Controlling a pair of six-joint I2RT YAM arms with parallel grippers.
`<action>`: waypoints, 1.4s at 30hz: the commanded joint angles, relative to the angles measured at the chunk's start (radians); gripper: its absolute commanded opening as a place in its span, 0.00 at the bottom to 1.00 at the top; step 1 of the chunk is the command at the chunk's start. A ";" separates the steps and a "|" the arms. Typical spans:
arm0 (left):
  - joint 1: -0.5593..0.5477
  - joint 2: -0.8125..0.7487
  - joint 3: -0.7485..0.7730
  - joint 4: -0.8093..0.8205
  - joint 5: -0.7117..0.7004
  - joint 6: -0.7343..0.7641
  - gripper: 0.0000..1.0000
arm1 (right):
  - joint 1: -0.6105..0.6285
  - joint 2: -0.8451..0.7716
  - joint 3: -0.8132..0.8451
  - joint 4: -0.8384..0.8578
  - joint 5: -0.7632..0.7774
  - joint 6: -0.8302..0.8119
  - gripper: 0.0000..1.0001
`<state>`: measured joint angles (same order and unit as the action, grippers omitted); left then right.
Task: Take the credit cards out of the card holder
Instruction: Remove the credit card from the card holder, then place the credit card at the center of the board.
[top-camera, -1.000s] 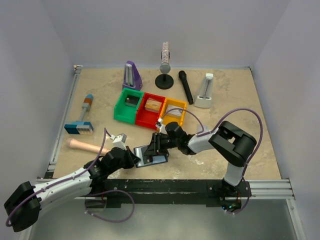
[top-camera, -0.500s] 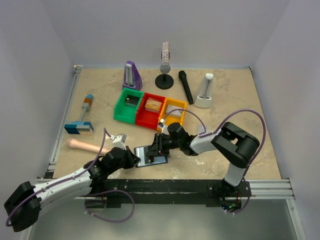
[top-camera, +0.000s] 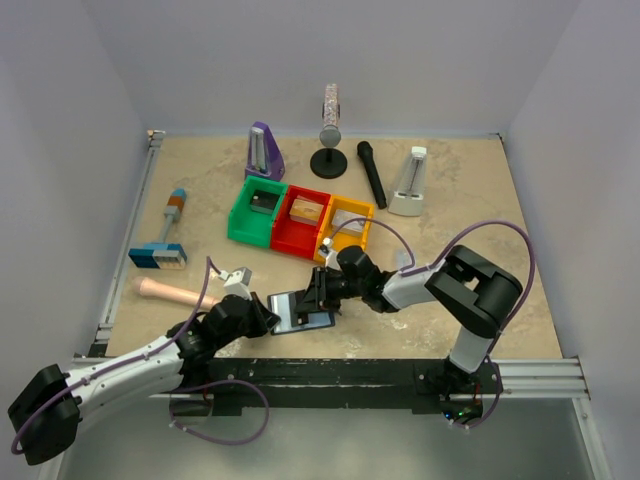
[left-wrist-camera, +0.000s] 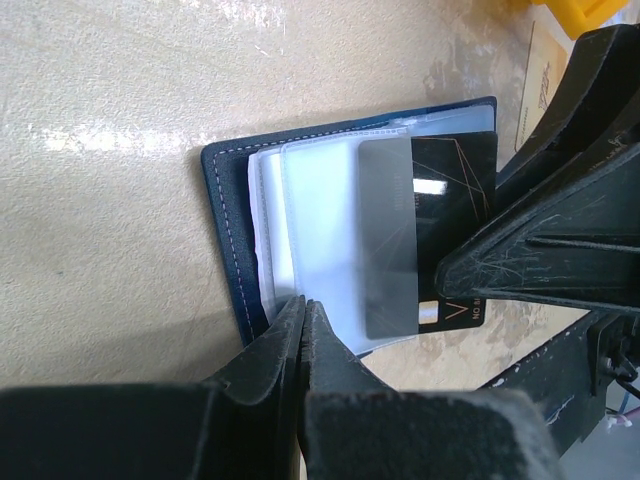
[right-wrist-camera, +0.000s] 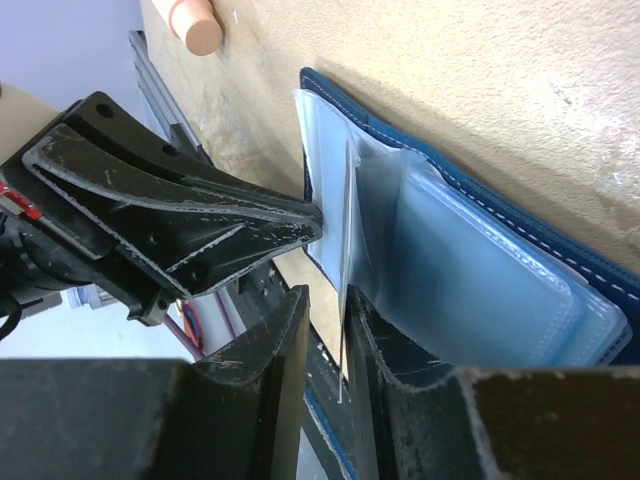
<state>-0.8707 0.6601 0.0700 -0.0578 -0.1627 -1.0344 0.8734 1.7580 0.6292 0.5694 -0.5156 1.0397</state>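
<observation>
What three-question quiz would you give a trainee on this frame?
1. True or false: the wallet lies open on the table.
2. The left gripper clamps the wallet's edge; the right gripper pinches: A) a bin B) a card C) nothing.
3. How many coloured bins sit behind the wallet?
Key: 1 true; 2 C; 3 three.

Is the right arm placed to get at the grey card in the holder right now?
Probably yes: the right claw is at the card holder's open side, where the grey card lies uncovered. The left claw pinches the holder's edge, not covering it.
</observation>
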 joint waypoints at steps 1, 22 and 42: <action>0.002 -0.005 -0.004 -0.066 -0.032 0.000 0.00 | -0.007 -0.051 -0.010 0.032 0.011 -0.007 0.24; 0.002 -0.045 0.001 -0.106 -0.049 -0.007 0.00 | -0.051 -0.113 -0.042 -0.037 0.025 -0.024 0.00; 0.002 -0.126 0.037 -0.174 -0.070 0.020 0.19 | -0.264 -0.733 -0.123 -0.828 0.267 -0.243 0.00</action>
<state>-0.8707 0.5400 0.0731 -0.1925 -0.2119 -1.0340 0.6830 1.1179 0.5480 -0.0269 -0.3439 0.8528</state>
